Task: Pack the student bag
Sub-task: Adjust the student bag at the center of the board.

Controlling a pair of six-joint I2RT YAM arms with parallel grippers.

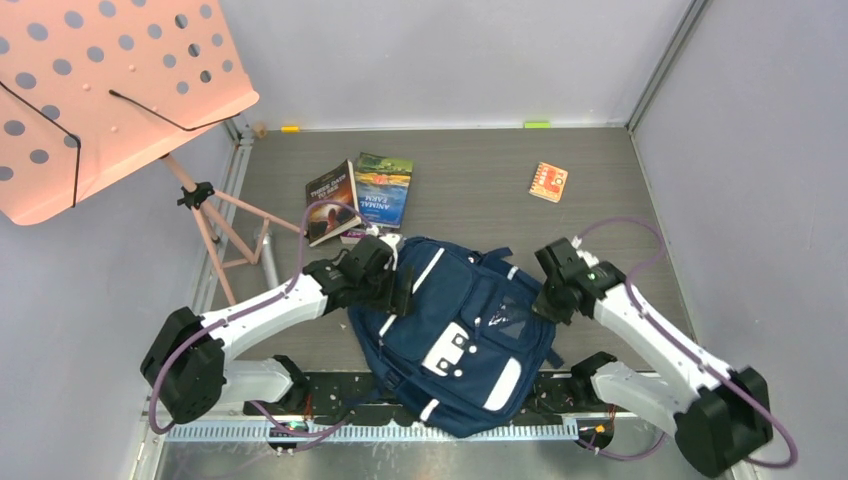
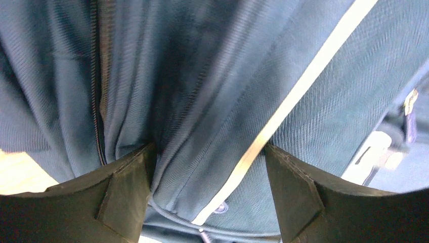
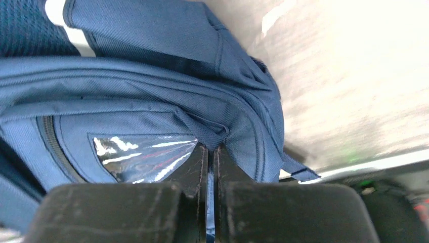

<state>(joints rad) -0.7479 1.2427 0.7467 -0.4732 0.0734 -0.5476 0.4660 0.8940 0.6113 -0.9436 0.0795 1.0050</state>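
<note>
The right end effector (image 3: 212, 162) is clenched, its two fingers pressed together on a thin fold of fabric at the right-hand side of the student bag (image 1: 450, 330), just beside the shiny triangular patch (image 3: 144, 154); the left end effector (image 2: 207, 162) is released, jaws spread and astride the cloth on the bag's left side, with the white stripe (image 2: 298, 96) running between them and a zipper (image 2: 96, 101) just outside the left finger. The bag lies front pocket up on the table (image 1: 470, 160) between the two arms, its lower end reaching over the near edge above the arm bases; three books (image 1: 360, 195) lie just beyond its top, and a small orange notebook (image 1: 548, 181) sits well apart toward the far right.

The right pinch looks slight, so a pull could slip it off the fold; a harder pull could drag the whole bag further over the near edge; and if the left jaws close where they stand, they may gather both layers and hold the opening shut rather than spread it.
</note>
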